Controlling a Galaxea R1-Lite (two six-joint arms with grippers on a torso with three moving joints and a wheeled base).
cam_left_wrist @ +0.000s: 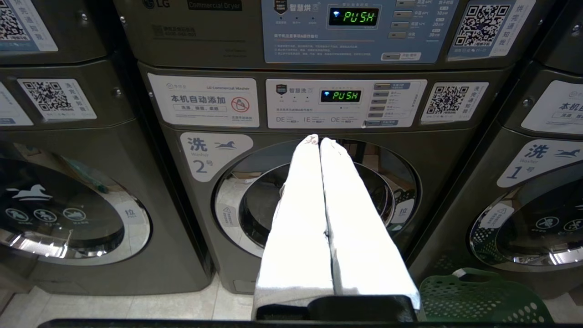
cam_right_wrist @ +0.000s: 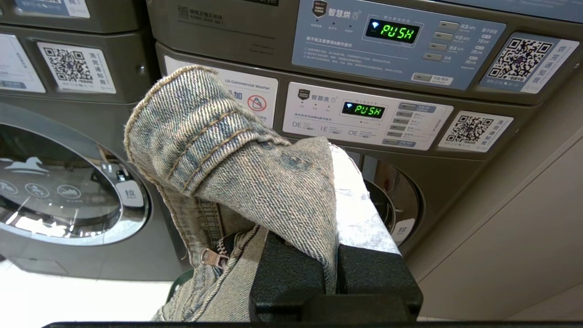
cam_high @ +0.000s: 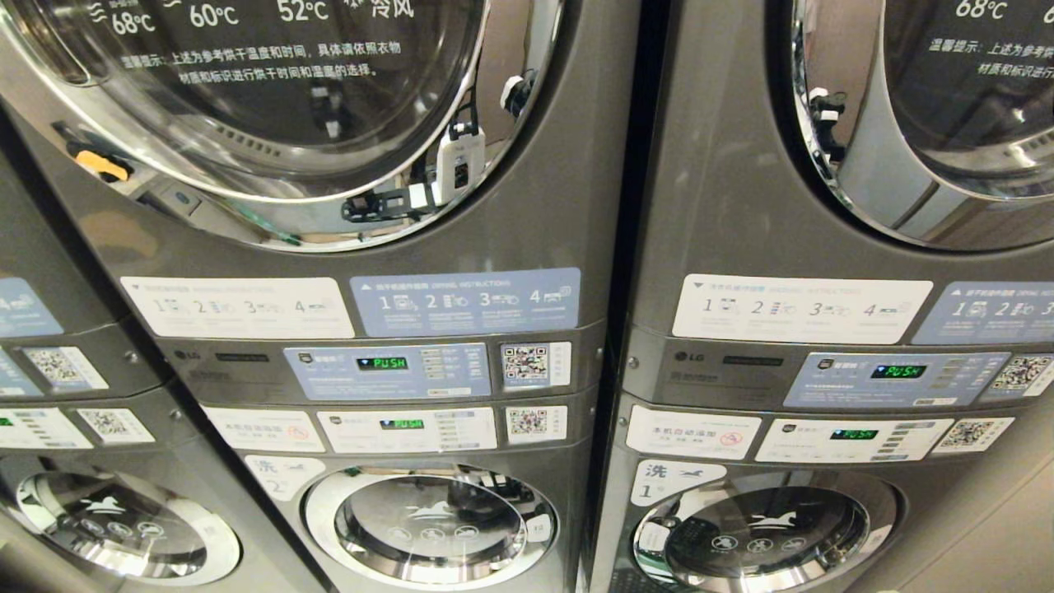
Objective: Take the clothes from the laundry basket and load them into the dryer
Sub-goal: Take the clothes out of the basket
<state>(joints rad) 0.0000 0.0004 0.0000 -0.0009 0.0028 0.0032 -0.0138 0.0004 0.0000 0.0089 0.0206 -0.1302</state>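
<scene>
One garment is seen so far: a faded blue-grey denim piece with tan stitching and a brass zip, pinched between the fingers of the right gripper, which is clamped on a fold near the zip. Denim is judged fairly heavy and stiff for cloth, non-slippery, not fragile; most of it hangs below the grip, so a hold on a thick seam or waistband is judged safest vs. a thin single layer. The left gripper is closed w/ nothing in it, white fingers pressed together, pointing at a grey front-load washer marked no. 2. The green perforated plastic laundry basket sits on the floor by the next machine; its contents can't be seen. The left wrist view shows the basket, the right one just a bit of its rim. Only the right wrist view shows the denim. The head view shows neither arm, but alone shows the upper chrome-ringed round dryer door, shut; it is judged that opening is needed before loading.
</scene>
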